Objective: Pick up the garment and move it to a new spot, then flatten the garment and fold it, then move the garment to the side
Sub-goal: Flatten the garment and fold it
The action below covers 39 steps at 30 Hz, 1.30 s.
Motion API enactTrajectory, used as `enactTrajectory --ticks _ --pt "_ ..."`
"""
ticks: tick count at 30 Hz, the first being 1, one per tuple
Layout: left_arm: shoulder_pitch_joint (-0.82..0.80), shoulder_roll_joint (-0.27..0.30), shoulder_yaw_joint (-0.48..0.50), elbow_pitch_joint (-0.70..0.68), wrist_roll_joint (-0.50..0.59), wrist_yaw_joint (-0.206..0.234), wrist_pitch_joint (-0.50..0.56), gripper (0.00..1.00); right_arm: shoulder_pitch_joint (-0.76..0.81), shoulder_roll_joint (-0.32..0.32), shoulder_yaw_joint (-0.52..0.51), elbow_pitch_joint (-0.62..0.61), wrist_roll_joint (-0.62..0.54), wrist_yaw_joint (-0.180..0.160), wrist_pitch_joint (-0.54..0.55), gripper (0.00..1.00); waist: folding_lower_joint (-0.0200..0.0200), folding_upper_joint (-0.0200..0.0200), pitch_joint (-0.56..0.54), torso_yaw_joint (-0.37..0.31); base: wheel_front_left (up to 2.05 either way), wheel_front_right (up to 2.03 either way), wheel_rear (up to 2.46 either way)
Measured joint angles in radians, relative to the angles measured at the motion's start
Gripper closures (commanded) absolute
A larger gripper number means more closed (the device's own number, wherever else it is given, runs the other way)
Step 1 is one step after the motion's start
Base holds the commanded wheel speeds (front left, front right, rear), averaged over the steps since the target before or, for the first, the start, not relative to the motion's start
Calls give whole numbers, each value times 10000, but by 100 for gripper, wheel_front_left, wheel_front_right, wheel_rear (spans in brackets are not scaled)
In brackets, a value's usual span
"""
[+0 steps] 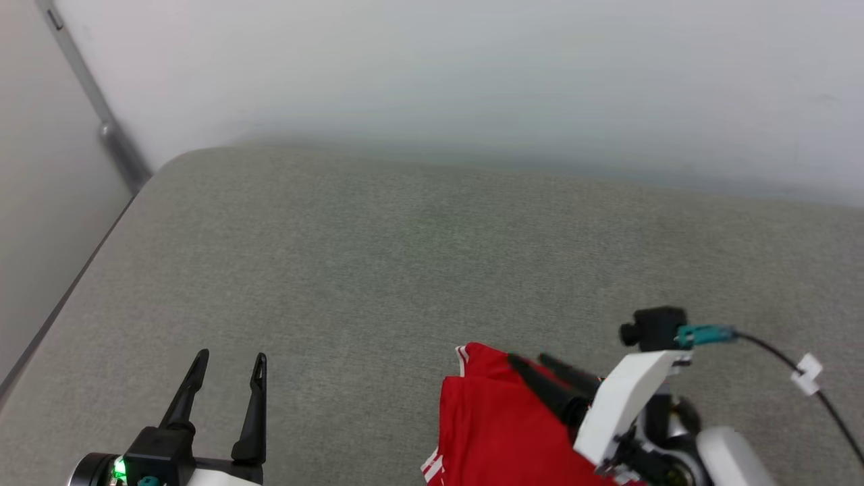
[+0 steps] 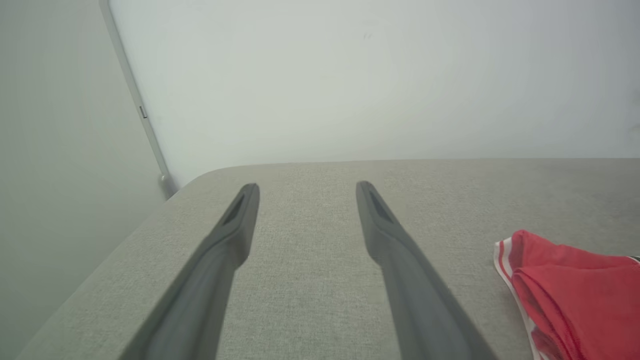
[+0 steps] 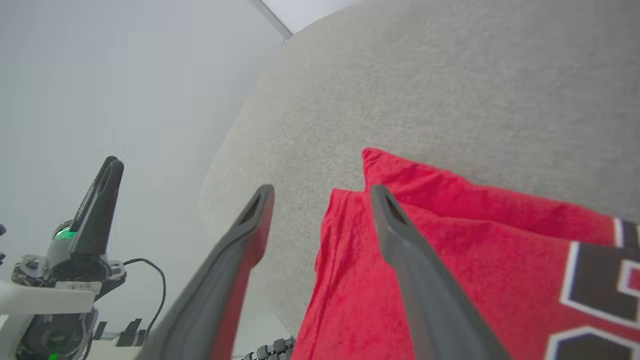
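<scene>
Grey fabric surface (image 1: 378,270), pale wall (image 1: 472,67), grey corner strip (image 1: 101,108)

I'm getting soft, even light over the grey table (image 1: 378,256): bright, with no glare. Past the table's far edge the wall (image 1: 472,74) reads hazy, with a faint shadow band along the join. The left gripper (image 2: 306,185) and right gripper (image 3: 321,187) blur near the lens.

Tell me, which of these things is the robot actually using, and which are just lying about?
In the job: red garment on the grey surface; right gripper, open at its edge; left gripper, open, off to the side.
Just there: white wall; metal strip in the corner; black cable on the arm.
</scene>
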Motion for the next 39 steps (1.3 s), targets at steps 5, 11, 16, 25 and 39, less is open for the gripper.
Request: enactTrajectory --ticks 5,11,16,25,39 --pt "12 -4 -13 -67 -2 -13 0 0 -202 -12 -1371 -639 -1745 -2 401 0 -1 0 -11 -378 0 0 0" --pt "-86 -142 -42 -211 -96 -15 0 0 -510 -867 -2086 -2144 -4633 0 -493 0 0 0 164 -752 0 0 0" --pt "-246 -261 -59 -330 -201 -17 0 0 -97 -1528 -2771 -2855 -5783 0 -2337 0 0 0 337 -947 0 0 0" --pt "-262 -364 -238 -573 -428 -27 0 0 1645 -1233 -3864 -3409 -6169 0 -4801 0 0 0 447 -1053 0 0 0" --pt "-81 -249 -537 -669 -744 -27 0 0 2395 -537 -3789 -3248 -6343 2 -5854 0 0 0 314 -1067 0 0 0"
